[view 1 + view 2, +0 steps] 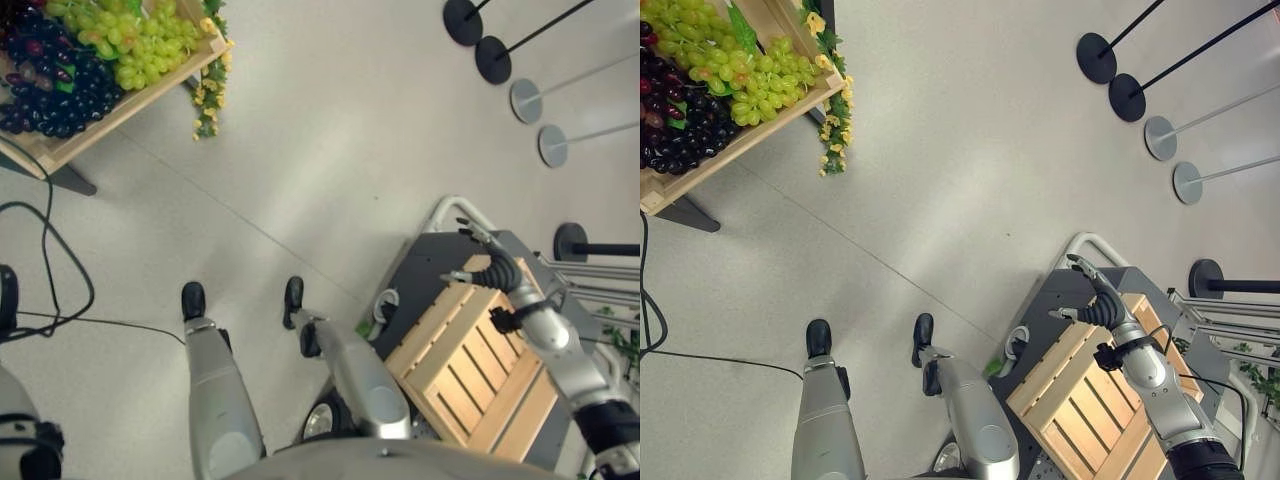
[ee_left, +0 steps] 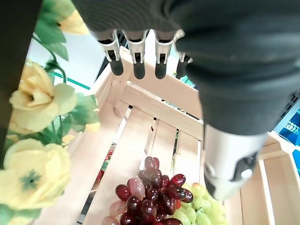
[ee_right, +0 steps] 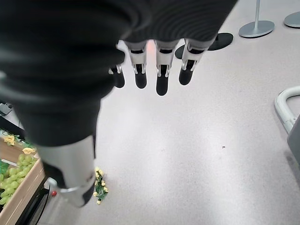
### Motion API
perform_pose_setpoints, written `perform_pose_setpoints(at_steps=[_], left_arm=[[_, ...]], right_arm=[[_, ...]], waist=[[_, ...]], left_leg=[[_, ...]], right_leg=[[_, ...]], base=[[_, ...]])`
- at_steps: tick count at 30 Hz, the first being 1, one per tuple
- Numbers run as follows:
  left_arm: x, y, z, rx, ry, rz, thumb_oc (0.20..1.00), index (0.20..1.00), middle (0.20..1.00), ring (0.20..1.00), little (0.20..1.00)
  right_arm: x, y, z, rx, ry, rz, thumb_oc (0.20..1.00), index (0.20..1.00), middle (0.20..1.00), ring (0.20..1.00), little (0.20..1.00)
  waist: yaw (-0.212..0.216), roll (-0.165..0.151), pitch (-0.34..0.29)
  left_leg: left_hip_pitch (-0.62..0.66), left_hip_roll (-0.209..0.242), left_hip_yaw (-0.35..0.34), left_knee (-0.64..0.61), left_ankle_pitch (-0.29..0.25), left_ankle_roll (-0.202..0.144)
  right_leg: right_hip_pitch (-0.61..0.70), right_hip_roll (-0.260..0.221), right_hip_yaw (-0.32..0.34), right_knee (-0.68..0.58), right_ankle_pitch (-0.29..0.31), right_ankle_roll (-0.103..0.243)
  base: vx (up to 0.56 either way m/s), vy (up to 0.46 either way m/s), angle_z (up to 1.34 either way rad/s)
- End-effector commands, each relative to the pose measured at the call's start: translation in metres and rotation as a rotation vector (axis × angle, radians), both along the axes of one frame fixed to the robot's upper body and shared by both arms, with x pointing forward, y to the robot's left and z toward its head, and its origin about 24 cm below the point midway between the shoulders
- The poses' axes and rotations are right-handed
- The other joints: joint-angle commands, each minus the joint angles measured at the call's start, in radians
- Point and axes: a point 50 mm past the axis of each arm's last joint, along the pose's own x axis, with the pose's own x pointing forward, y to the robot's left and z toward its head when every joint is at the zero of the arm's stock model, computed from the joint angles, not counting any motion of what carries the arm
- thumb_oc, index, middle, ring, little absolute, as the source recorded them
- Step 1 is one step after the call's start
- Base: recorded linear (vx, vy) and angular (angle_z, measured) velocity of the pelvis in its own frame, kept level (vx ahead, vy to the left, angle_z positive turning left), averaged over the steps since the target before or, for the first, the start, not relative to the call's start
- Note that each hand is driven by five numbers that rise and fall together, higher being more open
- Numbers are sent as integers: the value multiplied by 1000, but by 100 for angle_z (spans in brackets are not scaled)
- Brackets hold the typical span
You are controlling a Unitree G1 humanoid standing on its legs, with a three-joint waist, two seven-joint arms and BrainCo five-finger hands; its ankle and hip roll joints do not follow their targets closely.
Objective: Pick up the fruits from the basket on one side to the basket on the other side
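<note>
You are looking down at a wooden fruit crate (image 1: 150, 85) holding green grapes (image 1: 140, 45) and dark purple grapes (image 1: 55, 95), with yellow flowers (image 1: 210, 95) hanging off its corner. Well apart from it, an empty slatted crate (image 1: 470, 365) is sitting on a grey cart (image 1: 430, 265). Your right hand (image 1: 1090, 285) is hovering over that crate's far edge, fingers straight, holding nothing. Your left hand (image 2: 140, 56) is held open short of the fruit crate, not touching the grapes.

A pale speckled floor (image 1: 330, 120) spreads out evenly lit. Round-based stands (image 1: 492, 58) cluster at one side. Yellow artificial flowers (image 1: 210, 95) trail down.
</note>
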Motion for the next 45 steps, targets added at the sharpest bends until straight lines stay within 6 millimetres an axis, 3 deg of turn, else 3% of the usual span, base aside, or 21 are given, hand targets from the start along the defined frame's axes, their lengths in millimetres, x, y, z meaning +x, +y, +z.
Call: perform_pose_setpoints(at_steps=[1, 8, 12, 13, 14, 15, 16, 17, 18, 20, 21, 22, 24, 25, 27, 34, 45], left_arm=[[-10, 5, 12, -12, -90, 3, 1000, 1000, 1000, 1000, 1000], [-4, -5, 8, -79, -193, -97, 1000, 1000, 1000, 1000, 1000], [-1, -41, -8, -182, -469, -401, 1000, 1000, 1000, 1000, 1000], [-2, -40, -10, -185, -469, -398, 1000, 1000, 1000, 1000, 1000], [-8, -53, -30, -237, -535, -512, 1000, 1000, 1000, 1000, 1000], [-9, -52, -31, -239, -535, -509, 1000, 1000, 1000, 1000, 1000], [-21, -60, -65, -337, -594, -597, 1000, 1000, 1000, 1000, 1000], [-21, -59, -66, -338, -594, -594, 1000, 1000, 1000, 1000, 1000], [-24, -65, -81, -367, -584, -625, 1000, 1000, 1000, 1000, 1000], [-39, -82, -133, -488, -567, -680, 1000, 1000, 1000, 1000, 1000], [-40, -82, -134, -489, -567, -678, 1000, 1000, 1000, 1000, 1000], [-45, -96, -156, -554, -540, -722, 1000, 1000, 1000, 1000, 1000], [-49, -110, -175, -612, -499, -774, 1000, 1000, 1000, 1000, 1000], [-49, -110, -175, -612, -499, -774, 1000, 1000, 1000, 1000, 1000], [-51, -123, -199, -670, -391, -817, 1000, 1000, 1000, 1000, 1000], [-57, -143, -209, -648, -268, -920, 1000, 1000, 1000, 1000, 1000], [-68, -153, -210, -644, -261, -984, 1000, 1000, 1000, 1000, 1000]], right_arm=[[-6, -13, 7, -15, -28, -20, 1000, 1000, 1000, 1000, 1000], [-8, -13, 3, -5, -13, -37, 1000, 1000, 1000, 1000, 1000], [-12, -18, -7, 32, 2, -109, 1000, 1000, 1000, 1000, 1000], [-12, -18, -6, 28, 2, -107, 1000, 1000, 1000, 1000, 1000], [-13, -20, -8, 37, 1, -138, 1000, 1000, 1000, 1000, 1000], [-13, -20, -8, 35, 1, -136, 1000, 1000, 1000, 1000, 1000], [-14, -24, -11, 42, 2, -182, 1000, 1000, 1000, 1000, 1000], [-14, -24, -11, 40, 3, -180, 1000, 1000, 1000, 1000, 1000], [-14, -26, -13, 48, 2, -201, 1000, 1000, 1000, 1000, 1000], [-13, -29, -15, 55, 2, -245, 1000, 1000, 1000, 1000, 1000], [-13, -29, -15, 53, 2, -244, 1000, 1000, 1000, 1000, 1000], [-12, -31, -15, 65, -5, -263, 1000, 1000, 1000, 1000, 1000], [-13, -34, -17, 68, -5, -280, 1000, 1000, 1000, 1000, 1000], [-13, -34, -17, 68, -5, -280, 1000, 1000, 1000, 1000, 1000], [-13, -37, -21, 77, 5, -303, 1000, 1000, 1000, 1000, 1000], [-8, -35, -26, 91, 14, -316, 1000, 1000, 1000, 1000, 1000], [-9, -36, -32, 92, 40, -327, 1000, 1000, 1000, 1000, 1000]], waist=[[-1, 15, -62], [12, 21, -56], [59, 35, -31], [54, 37, -32], [74, 46, -20], [70, 47, -23], [93, 60, -9], [89, 60, -12], [103, 66, -4], [130, 92, 11], [124, 92, 9], [140, 108, 15], [148, 122, 15], [146, 122, 14], [157, 144, 10], [157, 174, 0], [149, 194, -47]], left_leg=[[-15, -11, -10, 83, -61, 43], [-14, -22, -16, 69, -48, 44], [-2, -39, -29, 56, -46, 41], [-3, -42, -29, 51, -38, 42], [4, -50, -35, 46, -35, 41], [4, -51, -36, 43, -33, 42], [16, -60, -38, 36, -32, 44], [16, -61, -38, 33, -30, 44], [26, -63, -40, 31, -37, 44], [56, -86, -44, -1, -25, 47], [56, -90, -45, -10, -13, 48], [73, -100, -48, -19, -13, 50], [90, -116, -54, -45, 6, 52], [90, -117, -55, -47, 8, 52], [124, -130, -61, -68, 11, 51], [181, -140, -66, -107, 38, 51], [272, -130, -49, -131, 36, 54]], right_leg=[[-11, -98, 6, 15, 25, 162], [-12, -111, -2, 21, 27, 160], [5, -122, -15, 25, 14, 154], [4, -124, -15, 21, 20, 153], [13, -129, -22, 22, 18, 149], [13, -130, -23, 21, 19, 149], [23, -137, -26, 23, 19, 146], [23, -138, -27, 21, 20, 146], [30, -139, -28, 24, 12, 144], [62, -158, -35, 11, 14, 139], [62, -161, -37, 5, 22, 139], [76, -172, -42, 15, 14, 137], [93, -189, -53, 13, 18, 134], [93, -189, -54, 12, 19, 135], [129, -203, -68, 8, 12, 133], [184, -224, -89, -4, 19, 132], [254, -225, -74, -6, 10, 132]], base=[[0, 0, 0], [-8, -3, 3], [-26, -12, 6], [-51, -16, 21], [-38, -11, 21], [-50, 1, 19], [-29, 15, 10], [-25, 16, 16], [-26, 14, 15], [-53, 44, 17], [-53, 70, 30], [-47, 56, 35], [-49, 52, 31], [-46, 44, 33], [-23, 44, 32], [-31, 29, 17], [4, 22, -3]])
